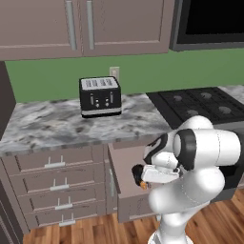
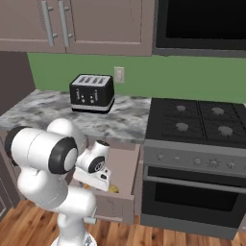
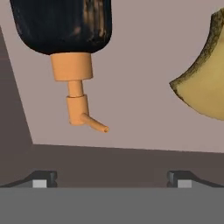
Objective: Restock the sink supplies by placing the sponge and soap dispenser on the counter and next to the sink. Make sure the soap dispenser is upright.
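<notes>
Left base view: the open drawer (image 1: pixel 125 167) serves as the landmark. It stands pulled out from the brown-mauve cabinets below the marbled counter (image 1: pixel 47 125). The white arm bends down over the drawer's right side, with the gripper (image 1: pixel 139 177) dipped inside it. A speck of orange shows just at the gripper's tip, probably the soap dispenser's top, though too little shows to be sure. Above and left of the drawer, a black four-slot toaster (image 1: pixel 99 96) sits on the counter against the green wall. Above and right of the drawer lies the black gas stovetop (image 1: pixel 202 106).

Right base view: the drawer (image 2: pixel 124 180) is open just left of the oven (image 2: pixel 192 192). The hand reaches down into it; a small yellowish bit (image 2: pixel 113 189) shows in the drawer just beside the hand, likely the sponge. The toaster (image 2: pixel 92 93) stands on the counter (image 2: pixel 120 122) above and left of the drawer.

Hand view: looking onto the drawer floor (image 3: pixel 140 65). The soap dispenser (image 3: pixel 70 52) lies on its side on that floor, dark body toward the top of the frame, orange pump and nozzle pointing toward the gripper (image 3: pixel 112 179). The sponge (image 3: pixel 205 83), yellowish-tan with a darker edge, lies on the same floor to the right of the dispenser, apart from it. The two dark fingertips (image 3: pixel 43 178) stand wide apart, holding nothing, short of the pump nozzle.
</notes>
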Controlling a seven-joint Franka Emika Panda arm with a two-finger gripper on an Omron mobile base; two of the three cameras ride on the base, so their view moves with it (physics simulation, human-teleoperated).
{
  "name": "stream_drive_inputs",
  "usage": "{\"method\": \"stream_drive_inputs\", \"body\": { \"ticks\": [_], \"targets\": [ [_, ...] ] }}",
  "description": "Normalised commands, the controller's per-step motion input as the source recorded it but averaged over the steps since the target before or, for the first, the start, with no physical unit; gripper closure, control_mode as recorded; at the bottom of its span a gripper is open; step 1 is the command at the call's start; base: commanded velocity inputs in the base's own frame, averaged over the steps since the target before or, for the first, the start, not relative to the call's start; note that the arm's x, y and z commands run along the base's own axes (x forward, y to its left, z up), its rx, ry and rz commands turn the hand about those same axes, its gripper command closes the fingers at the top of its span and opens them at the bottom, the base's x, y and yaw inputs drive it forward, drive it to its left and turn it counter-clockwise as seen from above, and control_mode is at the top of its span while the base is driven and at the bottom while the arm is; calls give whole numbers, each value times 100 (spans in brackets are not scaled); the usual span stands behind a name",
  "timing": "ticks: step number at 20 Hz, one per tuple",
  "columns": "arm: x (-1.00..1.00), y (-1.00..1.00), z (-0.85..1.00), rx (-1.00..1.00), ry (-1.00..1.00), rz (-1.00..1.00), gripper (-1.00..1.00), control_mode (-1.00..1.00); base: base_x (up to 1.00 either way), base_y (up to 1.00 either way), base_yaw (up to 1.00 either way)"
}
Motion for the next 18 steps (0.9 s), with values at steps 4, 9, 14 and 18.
{"method": "stream_drive_inputs", "body": {
  "ticks": [4,9,14,18],
  "targets": [
    [34,28,0,0,-8,-1,-100,-100,0,0,0],
    [30,0,0,0,-10,0,-100,-100,0,0,0],
    [19,5,0,0,-9,0,-100,-100,0,0,0],
    [11,16,-9,0,-6,0,-100,-100,0,0,0]
  ]
}}
